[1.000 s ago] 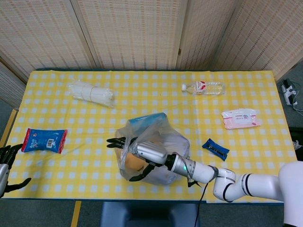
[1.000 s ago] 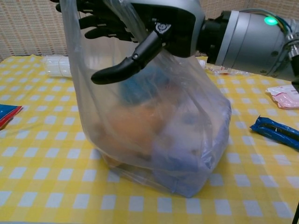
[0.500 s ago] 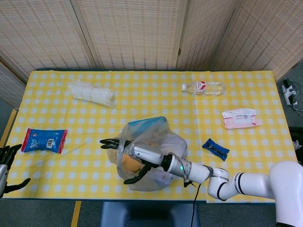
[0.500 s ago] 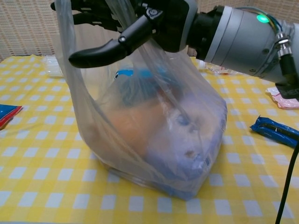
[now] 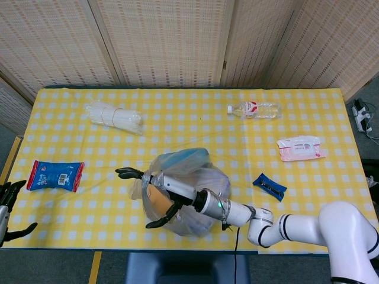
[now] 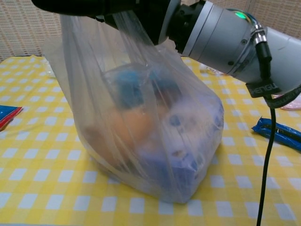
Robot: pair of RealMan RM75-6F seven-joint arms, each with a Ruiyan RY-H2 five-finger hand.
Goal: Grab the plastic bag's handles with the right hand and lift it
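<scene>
Two robot hands show in the head view, and the plastic bag [image 5: 188,192] near the front edge of the yellow checked table [image 5: 195,121] serves as the landmark. The right hand [image 5: 155,198] sits at the bag's left side with the translucent film drawn up around it; dark fingers [image 5: 126,172] stick out to the left of the bag and another curls below, toward the front edge. In the chest view the right hand [image 6: 117,7] is at the top of the picture, with the bag's handles [image 6: 129,28] stretched taut up into it, so it holds the bag by its upper film. The bag [image 6: 150,132] hangs in long folds, and its bottom looks to rest on the cloth, though I cannot tell for certain. Inside are blurred orange, blue and white shapes.

The left hand [image 5: 7,204] is far left of the bag, at the table's front corner, fingers spread and holding nothing.

Left of the bag lies a blue and red snack packet [image 5: 55,176]. Behind and left of it lies a clear wrapped bundle [image 5: 113,116]. Behind and right of it lies a water bottle [image 5: 254,109] on its side. To the right are a pink wet-wipes pack [image 5: 301,148] and, nearer, a dark blue wrapper [image 5: 270,186].
</scene>
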